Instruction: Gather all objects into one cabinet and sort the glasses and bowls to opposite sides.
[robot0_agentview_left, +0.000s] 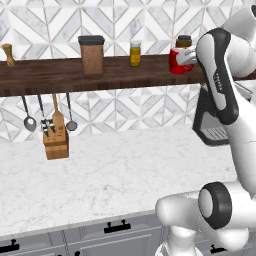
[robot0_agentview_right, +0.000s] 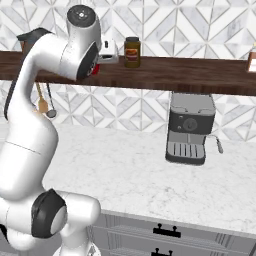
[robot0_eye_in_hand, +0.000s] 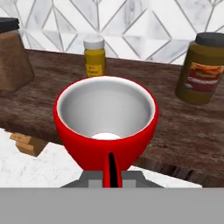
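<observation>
Gripper (robot0_eye_in_hand: 111, 177) closed tight on handle of red mug (robot0_eye_in_hand: 106, 122), held upright just above dark wooden wall shelf (robot0_agentview_left: 60, 75), between yellow jar (robot0_eye_in_hand: 94, 57) and brown jar (robot0_eye_in_hand: 204, 70)

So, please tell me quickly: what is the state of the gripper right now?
Gripper: closed on the handle of the red mug, at the wooden wall shelf.
</observation>
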